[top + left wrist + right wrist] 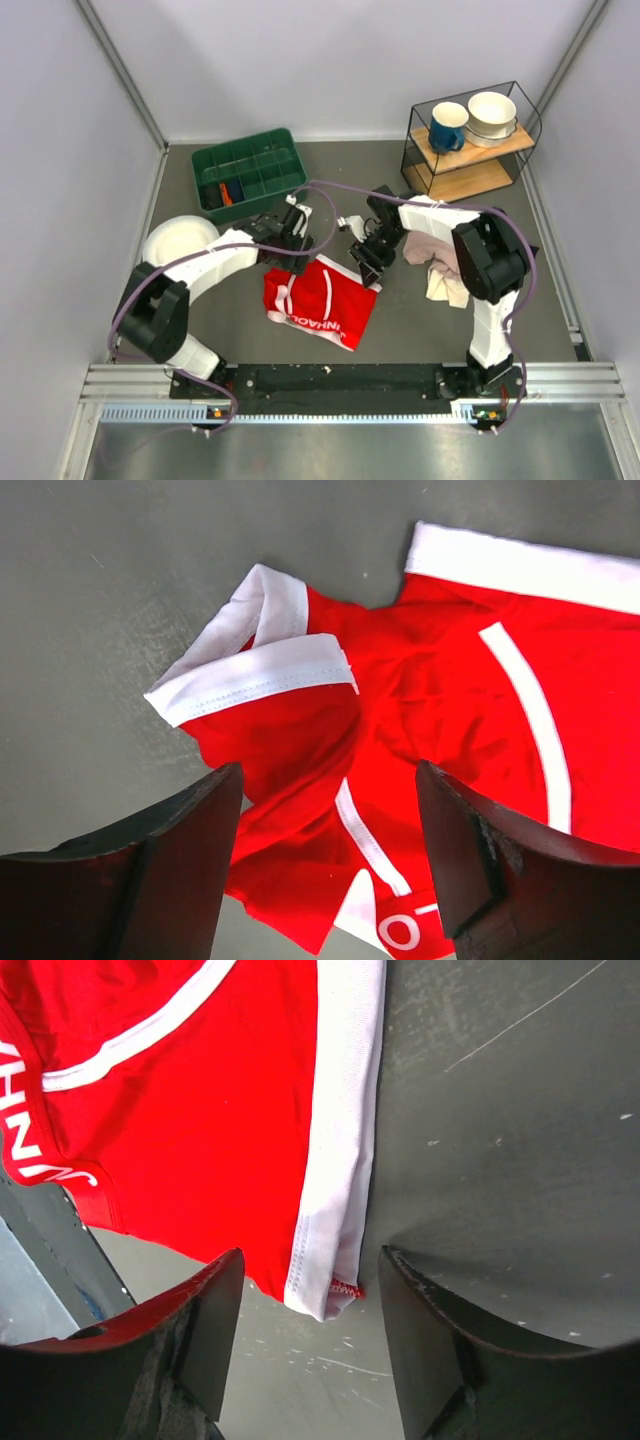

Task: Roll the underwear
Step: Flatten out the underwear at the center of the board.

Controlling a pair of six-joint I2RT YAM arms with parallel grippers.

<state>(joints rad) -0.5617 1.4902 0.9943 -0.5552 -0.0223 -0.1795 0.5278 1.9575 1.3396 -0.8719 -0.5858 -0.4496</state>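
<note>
Left gripper [330,775]: jaws spread wide, holding nothing, poised over the far-left corner of the underwear [450,710], where a white-edged leg opening lies folded back on itself and rumpled. Right gripper [310,1255]: likewise open and empty, with the far-right corner of the underwear's white hem lying between its fingers; contact with the fabric cannot be told. Underwear: red, spread mostly flat on the table [230,330] between the two grippers, its lettered waistband on the side nearest the arm bases. Pink-and-beige cloth [440,268]: just to the right of the underwear, apart from it. Green tray [250,170]: beyond the underwear's far-left side. Handling note, as judgement: the step is seizing the far edge to start the roll. Smooth the left fold first, pinch both corners through all layers at equal depth, then turn the edge over toward the waistband evenly, so the roll stays straight and tight.
</note>
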